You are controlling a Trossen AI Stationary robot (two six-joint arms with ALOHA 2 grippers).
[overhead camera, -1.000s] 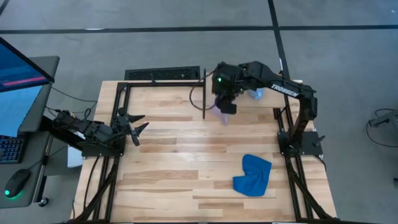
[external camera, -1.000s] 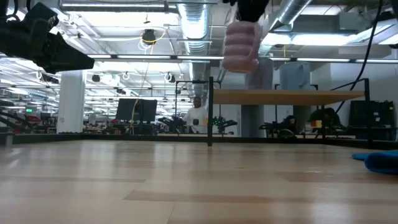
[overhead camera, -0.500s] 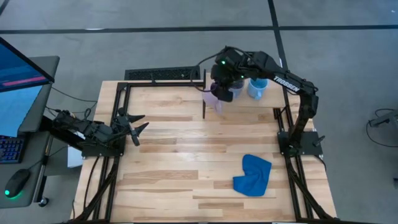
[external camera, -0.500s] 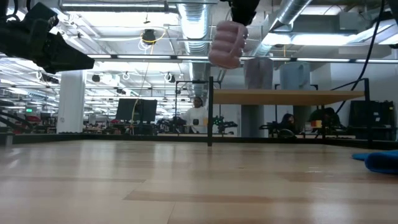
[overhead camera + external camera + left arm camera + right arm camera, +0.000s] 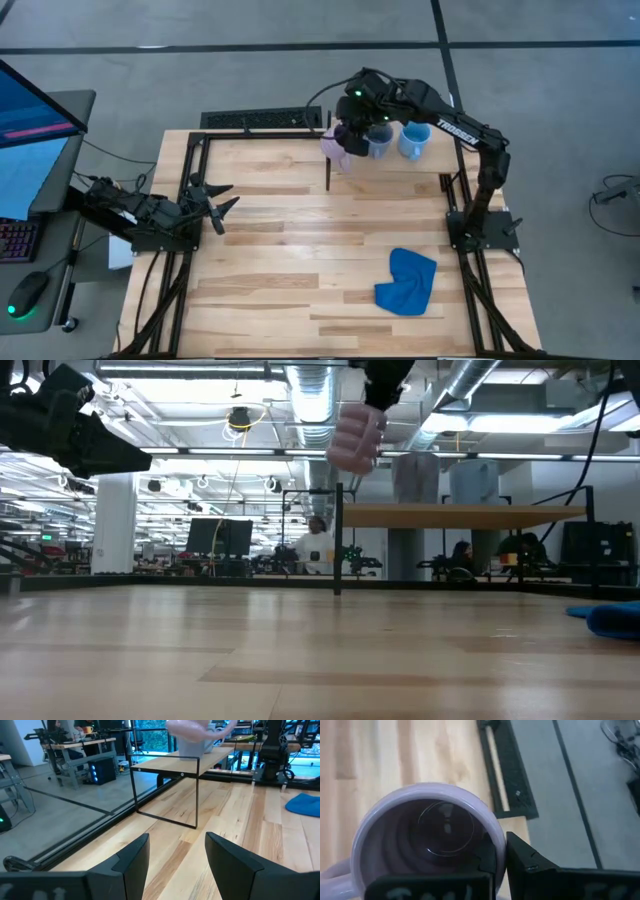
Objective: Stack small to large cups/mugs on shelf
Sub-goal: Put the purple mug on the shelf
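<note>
Right hand (image 5: 500, 857) on glossy round lilac mug (image 5: 427, 837)

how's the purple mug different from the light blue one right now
The purple mug hangs in the air, pinched at its rim by the right gripper; the light blue mug stands free on the shelf, with nothing holding it. The purple mug is over the shelf's left end, by the black post; the light blue mug is nearer the right end, beyond the grey-blue mug. Both are small round mugs, mouths up.
</note>
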